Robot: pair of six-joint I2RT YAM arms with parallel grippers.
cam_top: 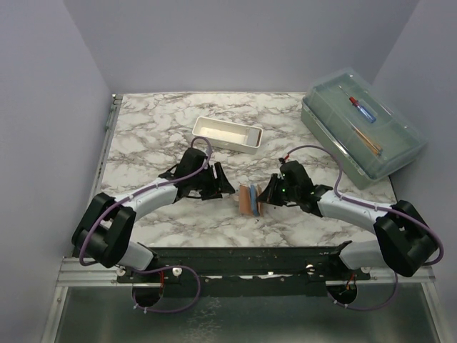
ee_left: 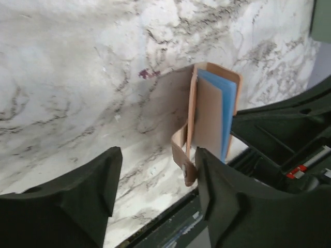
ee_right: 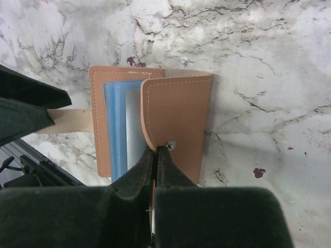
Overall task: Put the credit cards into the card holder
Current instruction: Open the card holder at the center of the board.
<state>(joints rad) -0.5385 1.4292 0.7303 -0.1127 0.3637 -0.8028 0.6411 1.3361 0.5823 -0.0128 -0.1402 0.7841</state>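
We see the wallet (cam_top: 248, 201) near the front middle of the marble table (cam_top: 164, 121), standing on edge between the two grippers and partly open. The right gripper (ee_right: 155, 155) is clenched on the lower edge of the wallet's front cover, its fingertips pinched together just beside the small snap (ee_right: 170, 145). Between the tan covers, pale blue plastic sleeves show, tucked in behind the front flap. The left gripper (ee_left: 155, 188) is released, its fingers spread wide with bare marble between them; the wallet stands just beyond its right finger (ee_left: 220, 196). A tan strap (ee_right: 70, 119) runs sideways from the wallet's back cover toward the left gripper, and we cannot tell whether the two touch. Farther back on the table sits a white tray (cam_top: 227, 133), and at the far right corner a clear lidded box (cam_top: 360, 128), both well apart from the wallet.
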